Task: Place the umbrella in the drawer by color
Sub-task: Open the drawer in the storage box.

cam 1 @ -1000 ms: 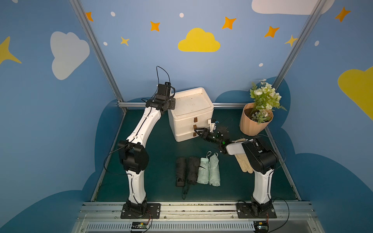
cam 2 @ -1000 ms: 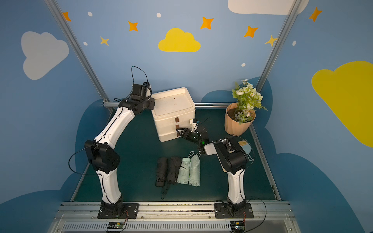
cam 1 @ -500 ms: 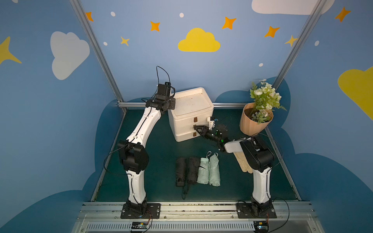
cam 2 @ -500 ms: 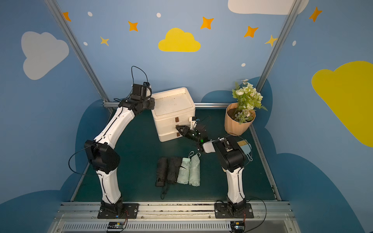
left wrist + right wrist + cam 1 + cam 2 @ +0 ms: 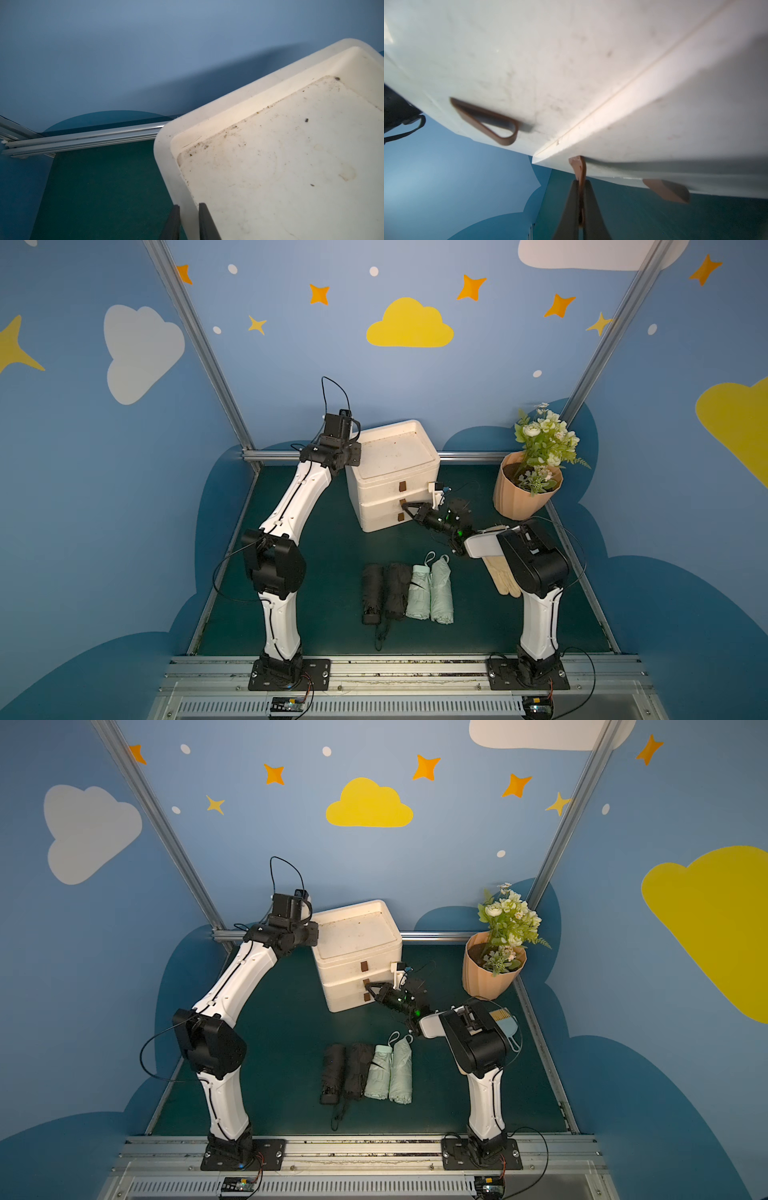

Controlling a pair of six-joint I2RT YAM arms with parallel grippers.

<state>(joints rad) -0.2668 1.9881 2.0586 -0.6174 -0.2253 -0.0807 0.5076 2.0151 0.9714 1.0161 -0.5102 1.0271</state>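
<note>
Now, in a top view, the right claw [image 5: 405, 507] is pinching the middle tab [image 5: 402, 502] on the chest [image 5: 395, 456]; black umbrellas [image 5: 382, 593] and green umbrellas [image 5: 430, 593] are lying in front of it, long axes chestward, nearer this arm. Left wrist: the left claw [image 5: 188, 207] is clamping the chest rim. Right wrist: drawers [image 5: 654, 141] are showing shut, contents hidden.
</note>
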